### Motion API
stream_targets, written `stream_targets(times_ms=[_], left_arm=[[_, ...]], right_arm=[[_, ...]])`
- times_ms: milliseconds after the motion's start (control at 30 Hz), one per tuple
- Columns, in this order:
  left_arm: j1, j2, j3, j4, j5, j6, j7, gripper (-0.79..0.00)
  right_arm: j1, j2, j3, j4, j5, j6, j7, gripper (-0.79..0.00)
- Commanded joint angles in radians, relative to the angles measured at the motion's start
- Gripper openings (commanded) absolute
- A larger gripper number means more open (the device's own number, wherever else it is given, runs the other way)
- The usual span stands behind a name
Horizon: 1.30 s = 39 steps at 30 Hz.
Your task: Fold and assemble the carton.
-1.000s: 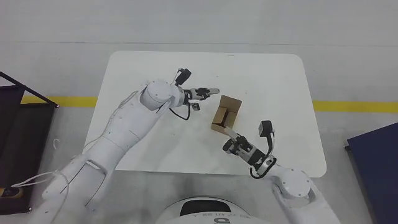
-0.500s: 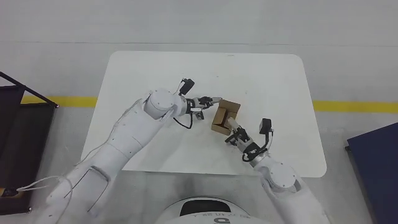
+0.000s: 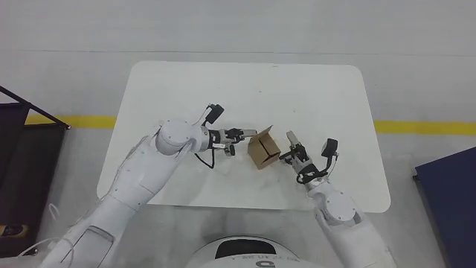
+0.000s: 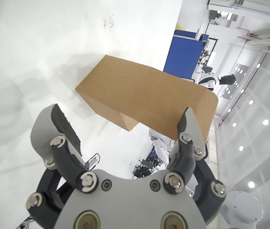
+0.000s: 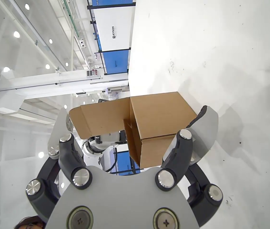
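A small brown carton (image 3: 263,149) lies on the white table (image 3: 186,89), slightly right of centre and towards the near edge, with one flap sticking out at its far side. My left gripper (image 3: 242,134) is just left of the carton, open. In the left wrist view the carton (image 4: 144,91) sits ahead of the open left gripper (image 4: 123,125), and one fingertip (image 4: 188,122) is level with the carton's curved flap. My right gripper (image 3: 287,149) is at the carton's right side. In the right wrist view the carton (image 5: 158,120) and its flap (image 5: 99,117) lie between the wide-open fingers of the right gripper (image 5: 135,122).
The table's near edge (image 3: 297,208) runs close behind both arms. Bare table surface stretches to the far side and to the left. A dark rack (image 3: 18,130) stands off the table's left side, and a blue panel (image 3: 454,186) stands on the floor at the right.
The carton has turned over and shifted slightly left and nearer. My right gripper has moved from the carton's near side to its right side. My left gripper has drawn nearer.
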Motion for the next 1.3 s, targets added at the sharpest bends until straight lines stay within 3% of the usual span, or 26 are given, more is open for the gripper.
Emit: stream_targets(times_ms=[0, 433, 700, 967, 1267], left_arm=[[0.013, 0.009, -0.007, -0.027, 0.034, 0.001, -0.024, 0.0], [0.043, 0.042, -0.012, -0.093, 0.192, -0.024, -0.111, 0.0], [0.053, 0.054, -0.081, -0.127, 0.124, -0.015, -0.091, 0.0], [0.119, 0.085, -0.169, -0.179, 0.126, -0.02, -0.156, 0.0], [0.16, 0.105, -0.127, -0.252, 0.274, -0.077, -0.219, 0.0]], right_arm=[[0.004, -0.001, -0.002, 0.001, 0.004, 0.0, 0.004, 0.0], [0.06, -0.015, -0.056, 0.019, 0.026, 0.0, 0.039, 0.0], [0.036, -0.004, 0.018, -0.023, 0.03, 0.003, 0.042, 0.0], [-0.044, 0.021, 0.088, -0.15, 0.023, 0.099, 0.215, 0.0], [-0.051, 0.02, 0.041, -0.174, 0.019, 0.143, 0.248, 0.0]])
